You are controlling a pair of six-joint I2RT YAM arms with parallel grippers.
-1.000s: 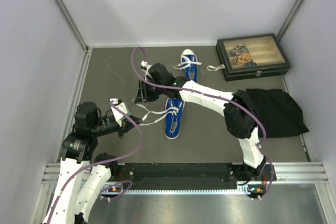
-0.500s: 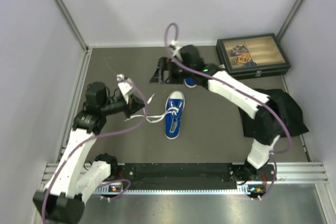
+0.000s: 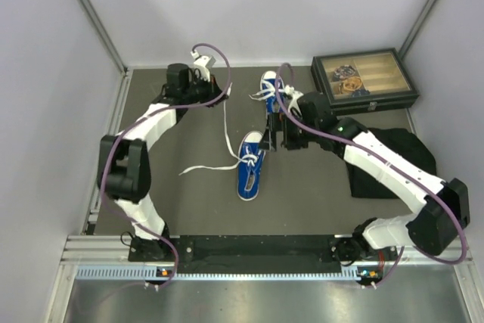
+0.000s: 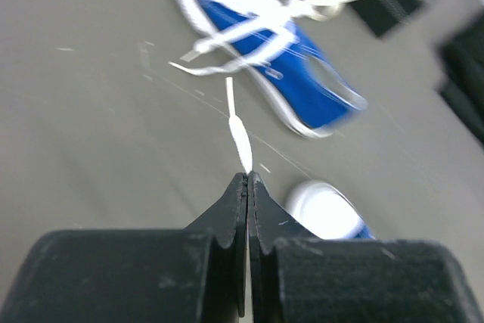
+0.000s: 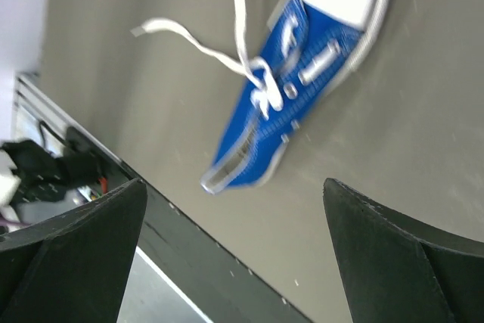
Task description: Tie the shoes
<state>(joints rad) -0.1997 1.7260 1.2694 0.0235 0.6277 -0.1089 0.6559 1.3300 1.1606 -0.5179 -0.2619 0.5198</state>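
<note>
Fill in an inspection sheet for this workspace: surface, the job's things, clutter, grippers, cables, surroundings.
Surface: dark grey table mat, faint scratches, nothing spilled.
Job's things: near blue canvas sneaker untied, its white lace stretched toward the far left; far blue canvas sneaker with loose laces, partly hidden by the right arm.
Clutter: dark glass-lidded box at far right; black cloth on the right side.
Grippers: left gripper, fingers shut on the lace end; right gripper, fingers open, holding nothing, over the near sneaker.
Cables: purple cables loop along both arms.
Surroundings: pale walls; metal frame rails around the table, grey metallic surface at the front.
</note>
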